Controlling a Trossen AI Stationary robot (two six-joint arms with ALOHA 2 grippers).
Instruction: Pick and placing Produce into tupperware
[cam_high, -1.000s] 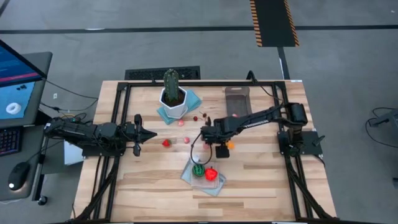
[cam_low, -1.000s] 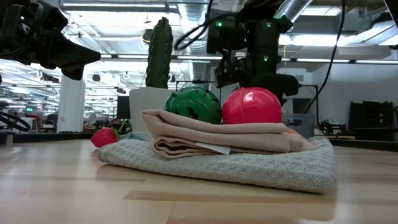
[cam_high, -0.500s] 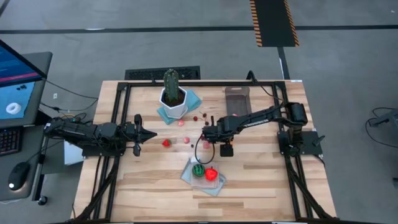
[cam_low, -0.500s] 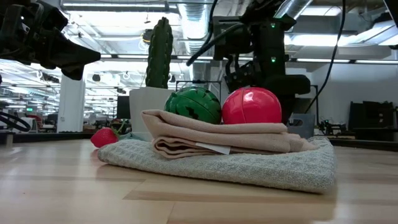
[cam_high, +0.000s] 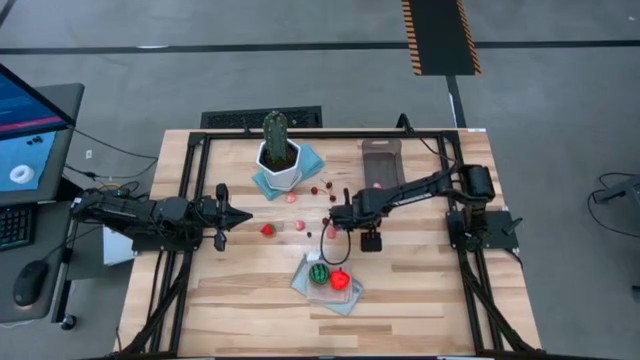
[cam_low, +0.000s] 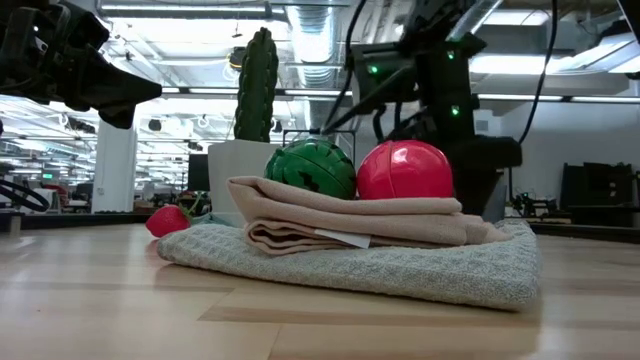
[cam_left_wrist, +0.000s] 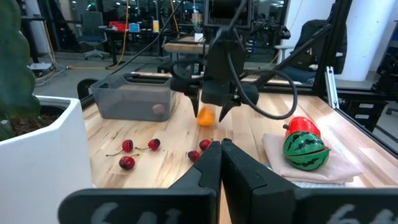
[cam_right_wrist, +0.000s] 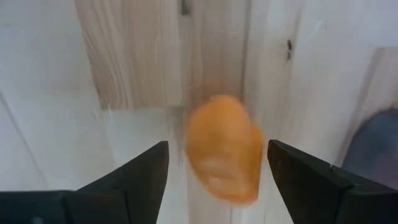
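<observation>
A small orange produce piece (cam_right_wrist: 224, 149) lies on the table, midway across it. My right gripper (cam_left_wrist: 212, 111) hangs open above it, pointing down. One finger stands on each side of the piece without touching it. In the high view the gripper (cam_high: 370, 238) hides the piece. The grey tupperware (cam_high: 380, 165) stands at the far edge with a pink bit (cam_left_wrist: 160, 110) inside. A green striped ball (cam_high: 318, 273) and a red ball (cam_high: 340, 281) rest on a folded cloth (cam_high: 347, 297). My left gripper (cam_high: 240, 216) waits shut at the left, pointing level.
A cactus in a white pot (cam_high: 277, 155) stands at the far left on a blue cloth. Cherries (cam_left_wrist: 127, 146), a red berry (cam_high: 267, 230) and a pink bit (cam_high: 292, 198) lie scattered between pot and right gripper. A dark frame (cam_high: 190, 200) borders the table.
My right gripper has moved a little toward the table's right edge and down, tipping to point straight down. It now stands over the orange piece, which earlier showed beside it in the high view. Its fingers have stayed open.
</observation>
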